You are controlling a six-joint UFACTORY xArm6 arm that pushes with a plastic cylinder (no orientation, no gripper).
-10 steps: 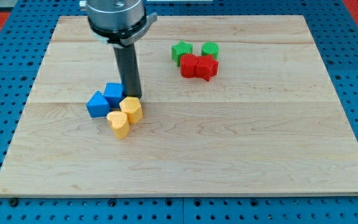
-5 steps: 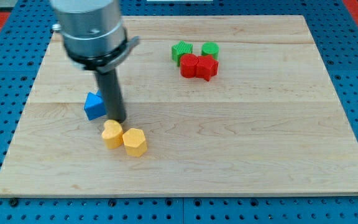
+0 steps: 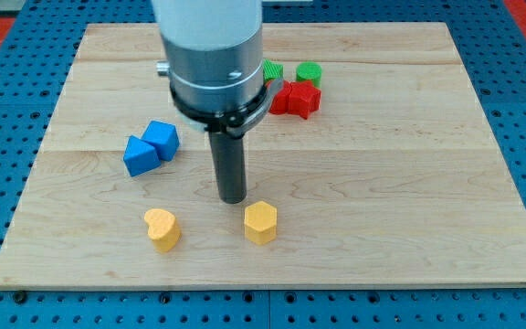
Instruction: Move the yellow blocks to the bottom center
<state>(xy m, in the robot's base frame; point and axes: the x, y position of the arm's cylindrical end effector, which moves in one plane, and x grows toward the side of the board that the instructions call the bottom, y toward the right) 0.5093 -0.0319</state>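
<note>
Arm body cut off at the top, blocks partly masked behind it

The arm's grey housing [image 3: 210, 55] runs out of the view's top edge, so its upper part is unseen. It covers the left side of one green block [image 3: 273, 70] and part of a red block [image 3: 279, 99], leaving their shapes uncertain. The counter [image 3: 409, 183] stretch behind the housing is also hidden.
</note>
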